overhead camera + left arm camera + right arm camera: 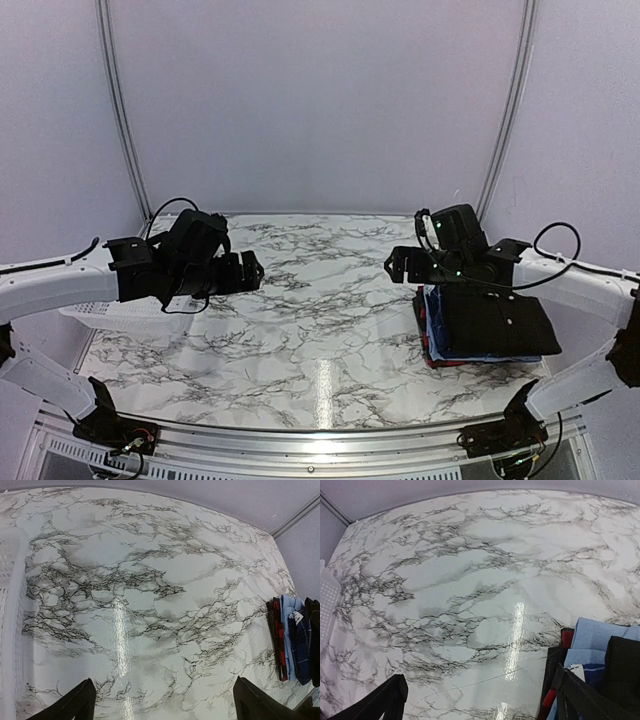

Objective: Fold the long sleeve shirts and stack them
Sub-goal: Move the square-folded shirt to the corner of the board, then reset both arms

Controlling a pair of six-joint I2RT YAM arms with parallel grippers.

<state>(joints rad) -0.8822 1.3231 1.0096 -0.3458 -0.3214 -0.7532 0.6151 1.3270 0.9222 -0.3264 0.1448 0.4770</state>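
A stack of folded long sleeve shirts [487,325] lies at the right of the marble table, the plain black shirt on top, blue and red layers under it. The stack's edge shows in the left wrist view [295,637] and in the right wrist view [600,670]. My right gripper [398,266] is open and empty, held above the table just left of the stack; it shows in its wrist view [479,700]. My left gripper [252,271] is open and empty, held above the left part of the table; its wrist view [162,705] shows bare marble between the fingers.
A white plastic mesh basket [120,315] stands at the table's left edge under my left arm; it also shows in the left wrist view [10,630] and the right wrist view [326,602]. White walls enclose the table at the back and sides.
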